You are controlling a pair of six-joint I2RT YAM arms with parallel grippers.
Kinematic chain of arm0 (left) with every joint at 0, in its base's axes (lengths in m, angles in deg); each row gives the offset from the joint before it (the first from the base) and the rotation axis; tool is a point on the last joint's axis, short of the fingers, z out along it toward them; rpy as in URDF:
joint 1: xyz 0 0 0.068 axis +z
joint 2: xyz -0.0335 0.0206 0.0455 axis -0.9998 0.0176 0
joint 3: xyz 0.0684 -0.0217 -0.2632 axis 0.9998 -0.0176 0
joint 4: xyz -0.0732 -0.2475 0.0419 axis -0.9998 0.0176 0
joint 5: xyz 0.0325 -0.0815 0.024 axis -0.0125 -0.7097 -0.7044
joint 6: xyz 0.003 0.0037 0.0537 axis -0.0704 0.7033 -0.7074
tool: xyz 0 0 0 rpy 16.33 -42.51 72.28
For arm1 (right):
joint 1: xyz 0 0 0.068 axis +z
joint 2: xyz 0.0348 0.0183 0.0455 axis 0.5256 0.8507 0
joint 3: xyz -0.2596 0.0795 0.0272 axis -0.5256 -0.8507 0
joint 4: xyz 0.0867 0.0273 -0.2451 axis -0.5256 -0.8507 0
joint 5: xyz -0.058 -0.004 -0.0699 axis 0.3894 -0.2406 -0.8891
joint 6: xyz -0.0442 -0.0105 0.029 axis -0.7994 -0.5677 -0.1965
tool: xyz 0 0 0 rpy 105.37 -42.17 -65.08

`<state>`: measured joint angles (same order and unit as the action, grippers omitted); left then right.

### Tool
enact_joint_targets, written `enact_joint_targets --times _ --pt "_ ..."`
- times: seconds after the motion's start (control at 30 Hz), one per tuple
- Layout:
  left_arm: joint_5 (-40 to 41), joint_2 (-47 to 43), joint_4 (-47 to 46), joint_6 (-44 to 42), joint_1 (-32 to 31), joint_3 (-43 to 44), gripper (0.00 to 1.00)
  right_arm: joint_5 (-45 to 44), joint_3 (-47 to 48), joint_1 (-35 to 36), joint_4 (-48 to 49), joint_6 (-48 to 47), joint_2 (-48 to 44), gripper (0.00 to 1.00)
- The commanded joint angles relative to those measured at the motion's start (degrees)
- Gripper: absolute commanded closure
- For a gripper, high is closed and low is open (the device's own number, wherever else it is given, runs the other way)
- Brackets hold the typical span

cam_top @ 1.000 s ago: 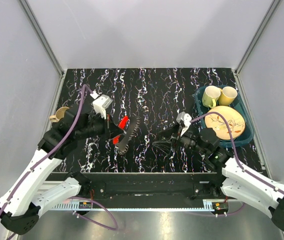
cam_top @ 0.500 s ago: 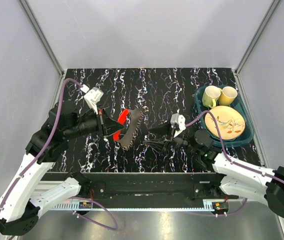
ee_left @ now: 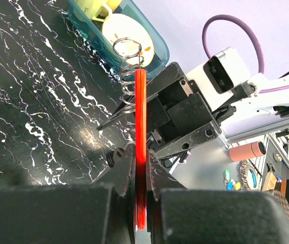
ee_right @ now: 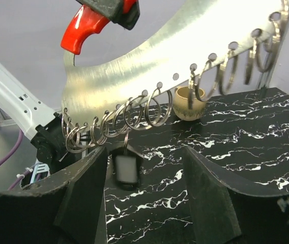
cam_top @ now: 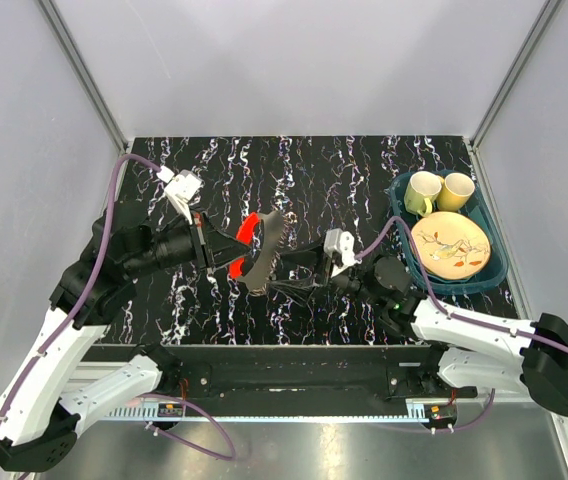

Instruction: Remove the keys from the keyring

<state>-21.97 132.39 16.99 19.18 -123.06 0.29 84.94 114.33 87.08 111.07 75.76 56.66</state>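
My left gripper is shut on a bright red elongated piece, held on edge between its jaws in the left wrist view. The red piece carries a curved silver-grey metal plate raised above the table. Several thin metal keyrings hang in a row from holes along the plate's edge. A small black tag dangles from one ring. I cannot make out separate keys. My right gripper is open just below the rings, with the tag between its fingers, and touches nothing.
A blue tray at the right holds two yellow mugs and a patterned plate. A small tan cup stands on the black marbled table behind the rings.
The left gripper has carried the red piece and plate up. The right arm has reached left, bringing its open gripper under the rings.
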Motion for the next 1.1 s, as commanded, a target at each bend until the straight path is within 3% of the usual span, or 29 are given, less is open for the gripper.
enact_joint_targets --times 0.0,0.17,0.47,0.83,1.03,1.07 --pt "-1.8 -1.1 -4.9 1.9 0.0 1.3 1.0 -1.6 3.1 1.8 3.8 -2.1 1.7 0.34" --pt "-2.3 -1.5 -5.6 2.5 0.0 1.0 1.0 -4.4 2.4 2.9 5.9 -3.1 3.0 0.34" --pt "-2.4 -1.8 -5.7 2.5 0.0 0.6 1.0 -7.3 1.4 3.2 7.0 -3.8 2.5 0.56" --pt "-3.0 -1.9 -7.2 3.3 0.0 -0.1 1.0 -6.6 1.7 3.5 8.8 -3.7 4.1 0.47" --pt "-2.4 -2.7 -7.2 2.9 0.0 -0.8 1.0 -7.0 1.2 3.7 9.7 -3.1 4.0 0.62" --pt "-2.3 -2.9 -7.1 2.9 0.0 -1.2 1.0 -7.1 1.1 3.6 9.7 -3.0 3.8 0.8"
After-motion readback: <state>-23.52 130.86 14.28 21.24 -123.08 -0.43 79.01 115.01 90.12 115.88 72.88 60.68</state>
